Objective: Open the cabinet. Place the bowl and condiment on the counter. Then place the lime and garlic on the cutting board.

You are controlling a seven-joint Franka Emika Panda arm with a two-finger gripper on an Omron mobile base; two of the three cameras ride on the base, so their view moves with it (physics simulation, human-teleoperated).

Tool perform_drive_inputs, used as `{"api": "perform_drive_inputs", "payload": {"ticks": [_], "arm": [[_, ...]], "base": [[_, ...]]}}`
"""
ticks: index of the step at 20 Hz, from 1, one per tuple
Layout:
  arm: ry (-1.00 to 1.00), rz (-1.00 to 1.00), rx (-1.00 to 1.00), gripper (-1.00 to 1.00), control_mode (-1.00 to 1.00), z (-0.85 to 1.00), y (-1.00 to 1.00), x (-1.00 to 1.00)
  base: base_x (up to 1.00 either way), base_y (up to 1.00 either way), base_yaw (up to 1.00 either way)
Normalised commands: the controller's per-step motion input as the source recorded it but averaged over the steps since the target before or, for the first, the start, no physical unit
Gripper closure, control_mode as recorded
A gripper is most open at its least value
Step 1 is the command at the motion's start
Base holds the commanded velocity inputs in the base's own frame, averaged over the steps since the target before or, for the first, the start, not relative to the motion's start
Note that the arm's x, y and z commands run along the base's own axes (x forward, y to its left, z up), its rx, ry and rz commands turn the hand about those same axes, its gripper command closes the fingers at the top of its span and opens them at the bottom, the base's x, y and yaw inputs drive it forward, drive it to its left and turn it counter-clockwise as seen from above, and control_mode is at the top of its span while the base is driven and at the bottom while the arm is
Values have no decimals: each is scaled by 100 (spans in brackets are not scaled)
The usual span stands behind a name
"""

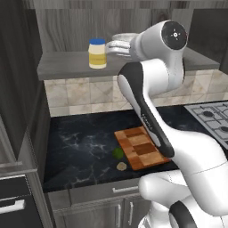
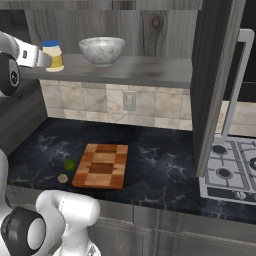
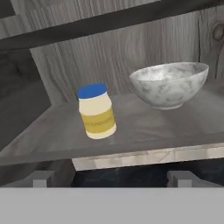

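The cabinet stands open, its right door [image 2: 215, 75] swung out with the long handle [image 2: 235, 90]. On its grey shelf [image 3: 144, 127] stand the blue-lidded condiment [image 3: 97, 111] [image 1: 97, 53] [image 2: 53, 55] and, to its right, the speckled bowl [image 3: 168, 85] [image 2: 102, 50]. My gripper [image 3: 112, 179] is open and empty in front of the shelf's edge, short of the jar. Down on the counter [image 2: 160, 160] the lime [image 2: 69, 164] [image 1: 118, 152] and garlic [image 2: 62, 178] [image 1: 121, 166] lie just left of the cutting board [image 2: 101, 165] [image 1: 142, 147].
A stove [image 2: 232, 170] [image 1: 213, 118] sits at the right end of the counter, under the open right door. The left door [image 1: 18, 89] hangs open beside the shelf. A tiled backsplash [image 2: 125, 102] runs under the shelf.
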Motion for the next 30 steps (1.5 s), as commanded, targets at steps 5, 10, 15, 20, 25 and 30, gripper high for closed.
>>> {"api": "perform_drive_inputs", "payload": {"ticks": [5, 10, 15, 20, 25, 30], "arm": [[-20, 5, -18, -100, -100, -19, 8, 4], [-17, 6, -12, -100, -100, -6, 10, 25], [-5, 6, -8, -100, -100, 0, 8, 37], [0, 1, -2, -100, -100, 0, 1, 6], [0, 0, 0, -100, -100, 0, 0, 1], [0, 0, 0, -100, -100, 0, 2, 15]], "base": [[0, 0, 0], [0, 0, 0], [0, 0, 0], [0, 0, 0], [0, 0, 0], [0, 0, 0]]}}
